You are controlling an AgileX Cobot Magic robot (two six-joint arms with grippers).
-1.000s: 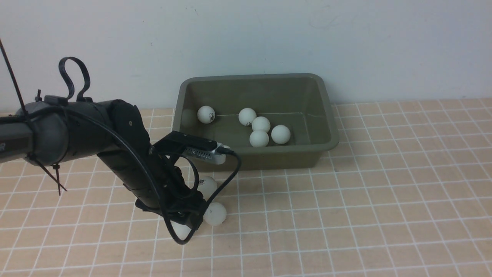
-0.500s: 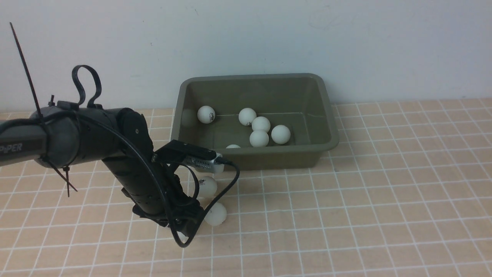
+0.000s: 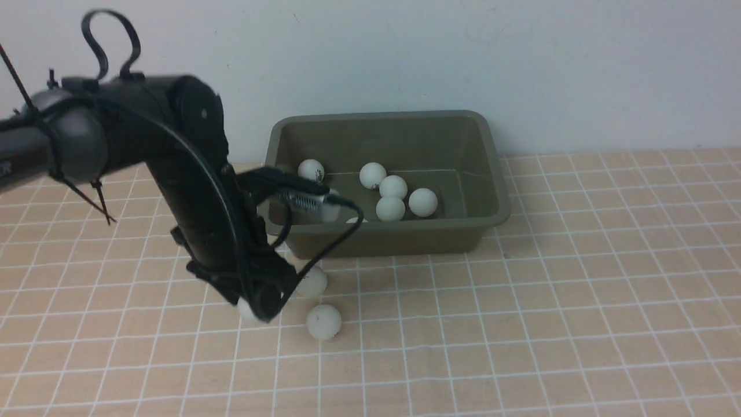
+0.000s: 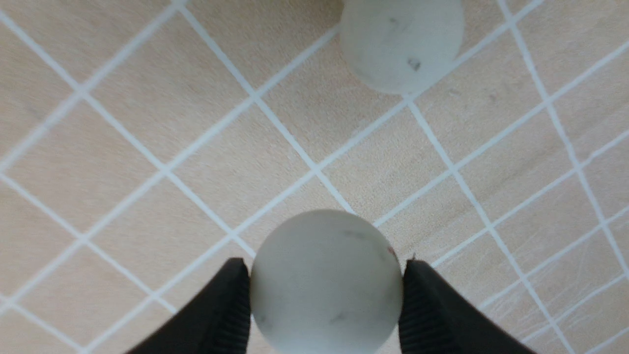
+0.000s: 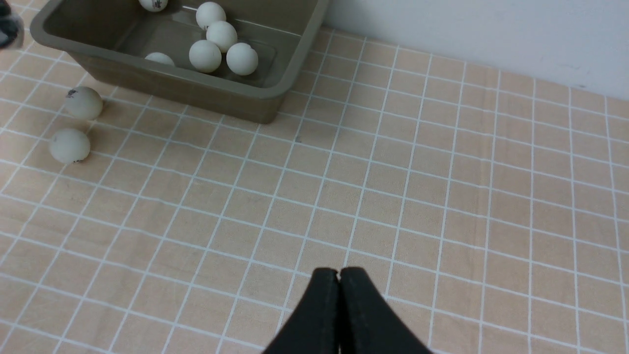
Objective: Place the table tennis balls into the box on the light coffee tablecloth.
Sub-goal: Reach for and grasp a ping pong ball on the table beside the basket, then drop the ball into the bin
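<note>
My left gripper (image 4: 326, 290), left of centre in the front view, is closed around one white ball (image 4: 327, 280), a jaw pressed to each side of it, and in the wrist picture I see bare cloth beyond it, so I judge it is clear of the table. My right gripper (image 5: 339, 275), at the bottom of its own wrist picture, is clenched on nothing.

The box (image 3: 388, 240) sits at upper centre of the front view, upright on the light coffee tablecloth (image 3: 550, 324), with six balls in it; one (image 3: 357, 220) barely shows over the near rim. Two more lie outside, in the lower middle: one (image 3: 312, 282) just beside the box's near wall, the other (image 3: 324, 322) nearer me.

What I'd worry about is the rim. If I swing across too low, the ball or my fingertips could clip it, knocking the ball loose or shoving the box. The ball is round and smooth, so an off-centre pinch might let it squirt out. Dropped from high up, it could bounce off the others and hop out. My dangling cable might snag the rim, too.
</note>
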